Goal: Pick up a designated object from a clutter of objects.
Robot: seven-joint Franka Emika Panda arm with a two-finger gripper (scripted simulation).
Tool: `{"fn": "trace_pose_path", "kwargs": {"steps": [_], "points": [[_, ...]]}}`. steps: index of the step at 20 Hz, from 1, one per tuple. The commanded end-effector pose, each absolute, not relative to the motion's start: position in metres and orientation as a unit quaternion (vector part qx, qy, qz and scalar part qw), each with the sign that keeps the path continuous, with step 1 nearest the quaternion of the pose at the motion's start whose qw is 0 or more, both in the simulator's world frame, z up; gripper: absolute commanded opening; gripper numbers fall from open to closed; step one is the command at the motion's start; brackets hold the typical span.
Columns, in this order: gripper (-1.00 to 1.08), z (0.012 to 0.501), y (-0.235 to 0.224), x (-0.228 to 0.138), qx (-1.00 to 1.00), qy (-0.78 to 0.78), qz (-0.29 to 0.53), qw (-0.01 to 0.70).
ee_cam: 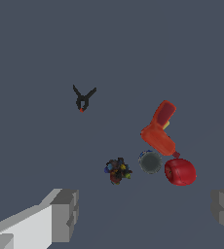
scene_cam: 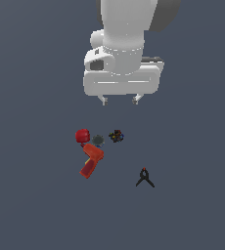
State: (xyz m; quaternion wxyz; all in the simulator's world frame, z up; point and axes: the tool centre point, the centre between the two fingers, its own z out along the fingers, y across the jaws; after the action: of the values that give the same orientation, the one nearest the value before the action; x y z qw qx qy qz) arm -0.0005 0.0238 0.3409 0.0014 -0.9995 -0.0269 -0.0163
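The designated object is a small glossy deep-red lump [scene_cam: 82, 136] [ee_cam: 180, 172] lying on the grey floor at the exterior view's left end of the clutter. A grey-teal disc [scene_cam: 98, 141] [ee_cam: 150, 162] lies close beside it, and the orange-red drill shape [scene_cam: 91, 160] [ee_cam: 158, 131] lies just in front. A dark multicoloured bit [scene_cam: 116, 136] [ee_cam: 117, 170] and a black A-shaped clamp [scene_cam: 145, 177] [ee_cam: 84, 98] complete the clutter. My gripper [scene_cam: 120, 100] [ee_cam: 145, 214] hangs open well above the clutter, holding nothing, its fingers [ee_cam: 65, 214] spread wide.
The flat dark grey floor [scene_cam: 36, 195] stretches all round the small group of items. The arm's white wrist body [scene_cam: 122, 73] fills the upper middle of the exterior view.
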Motion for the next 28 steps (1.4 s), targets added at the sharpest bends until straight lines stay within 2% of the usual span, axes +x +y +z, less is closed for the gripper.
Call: {"fn": "trace_pose_path", "kwargs": {"steps": [1, 16, 22, 28], "points": [[1.0, 0.341, 0.024, -0.001, -1.0, -0.027, -0.016, 0.001], [1.0, 0.345, 0.018, 0.007, -0.998, -0.051, -0.026, -0.012], [1.0, 0.322, 0.003, 0.008, -0.998, -0.054, -0.023, -0.008], [1.0, 0.278, -0.028, 0.006, -0.998, -0.058, -0.019, -0.002]]}}
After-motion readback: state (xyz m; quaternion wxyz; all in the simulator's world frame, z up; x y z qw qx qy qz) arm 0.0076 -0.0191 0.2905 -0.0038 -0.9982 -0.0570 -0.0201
